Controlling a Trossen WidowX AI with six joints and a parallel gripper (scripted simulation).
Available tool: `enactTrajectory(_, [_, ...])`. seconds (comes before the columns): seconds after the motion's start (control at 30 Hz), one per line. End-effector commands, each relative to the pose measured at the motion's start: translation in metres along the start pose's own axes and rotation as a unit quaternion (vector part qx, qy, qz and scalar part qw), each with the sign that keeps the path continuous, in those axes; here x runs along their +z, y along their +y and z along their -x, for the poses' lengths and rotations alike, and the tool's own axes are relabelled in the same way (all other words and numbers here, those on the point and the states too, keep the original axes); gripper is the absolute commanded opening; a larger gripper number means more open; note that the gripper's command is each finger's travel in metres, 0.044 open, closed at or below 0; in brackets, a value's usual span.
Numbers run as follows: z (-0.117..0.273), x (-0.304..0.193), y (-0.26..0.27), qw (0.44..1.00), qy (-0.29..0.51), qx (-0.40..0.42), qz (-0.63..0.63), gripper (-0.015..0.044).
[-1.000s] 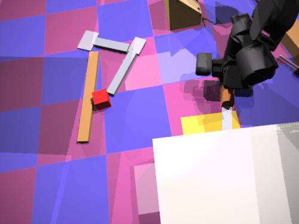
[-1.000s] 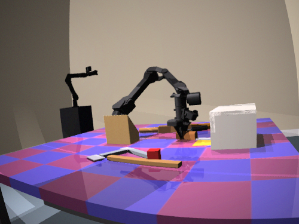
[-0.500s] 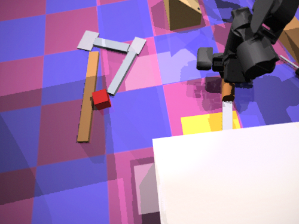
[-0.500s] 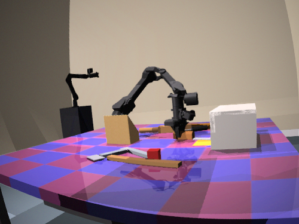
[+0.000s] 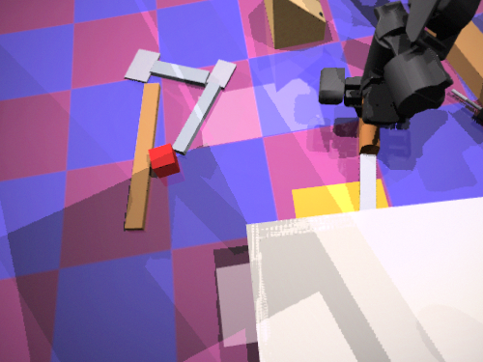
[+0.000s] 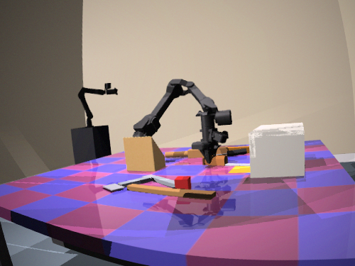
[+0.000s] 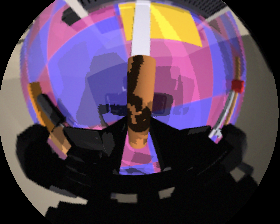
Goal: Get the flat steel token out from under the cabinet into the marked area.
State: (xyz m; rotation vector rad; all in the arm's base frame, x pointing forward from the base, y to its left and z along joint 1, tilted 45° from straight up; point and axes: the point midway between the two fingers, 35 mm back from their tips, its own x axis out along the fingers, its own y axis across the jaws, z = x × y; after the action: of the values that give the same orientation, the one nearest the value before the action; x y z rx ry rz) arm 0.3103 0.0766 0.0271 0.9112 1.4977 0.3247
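The white cabinet [image 5: 348, 285] [image 6: 277, 156] stands on the table. The yellow marked area [image 5: 319, 200] [image 6: 238, 169] [image 7: 175, 22] lies in front of it, partly hidden by the cabinet in the top view. My gripper [image 5: 369, 118] [image 6: 209, 160] [image 7: 138, 118] is shut on the wooden handle [image 5: 369, 142] [image 7: 142, 75] of a tool, low over the table. Its flat pale metal blade [image 5: 368, 179] [image 6: 234, 164] [image 7: 141, 30] points to the cabinet across the marked area. The blade's far end is hidden. The steel token is not visible in any view.
A red cube [image 5: 164, 160] [image 6: 182, 182] lies beside a wooden bar [image 5: 145, 145] [image 6: 170, 191] and a bent grey metal piece [image 5: 198, 118] [image 6: 136, 181]. A wooden wedge block [image 5: 297, 21] [image 6: 140, 154] stands near the arm's base. More wooden pieces [image 5: 468, 48] lie beyond the arm.
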Motion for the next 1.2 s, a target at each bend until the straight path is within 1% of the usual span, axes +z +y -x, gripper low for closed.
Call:
enactTrajectory(0.0, [-0.001, -0.007, 0.000, 1.000, 0.001, -0.001, -0.002, 0.0000])
enactTrajectory(1.17, [-0.001, -0.050, 0.003, 1.000, 0.002, -0.001, -0.003, 0.0000])
